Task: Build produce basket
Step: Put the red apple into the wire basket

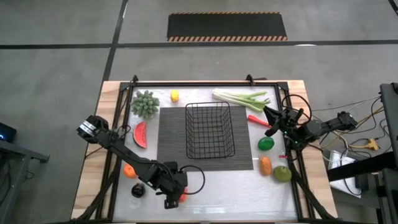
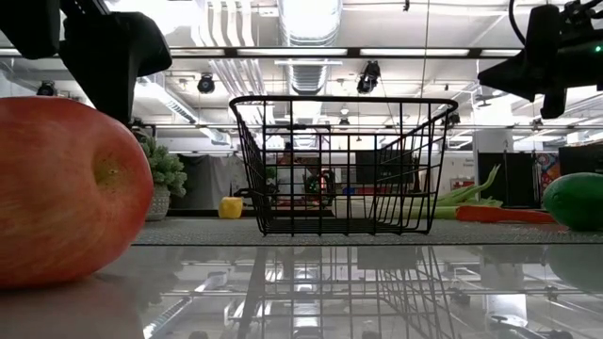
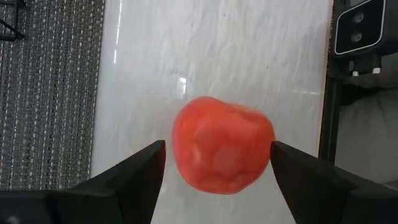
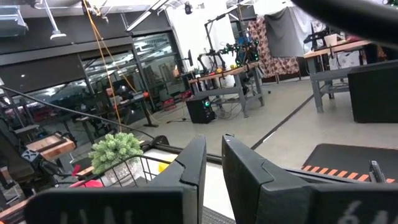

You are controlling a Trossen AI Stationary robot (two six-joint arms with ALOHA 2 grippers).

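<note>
A red apple [image 3: 222, 152] rests on the white table top near the near edge; it also shows in the high view [image 1: 183, 197] and in the low view [image 2: 66, 188]. My left gripper [image 3: 216, 149] is open above it, pointing down, one finger on either side, apart from it. The black wire basket [image 1: 210, 130] stands empty on a dark ribbed mat [image 1: 171, 140]. My right gripper [image 1: 267, 114] is shut and empty, raised over the red chili [image 1: 257, 119], right of the basket.
Leek [image 1: 242, 98], yellow piece [image 1: 175, 96] and a green bushy piece [image 1: 145, 104] lie at the far side. A watermelon slice [image 1: 141, 134], an orange piece [image 1: 129, 171] and a dark piece [image 1: 137, 190] lie left. Green [image 1: 266, 144], orange [image 1: 265, 165] and green [image 1: 283, 173] pieces lie right.
</note>
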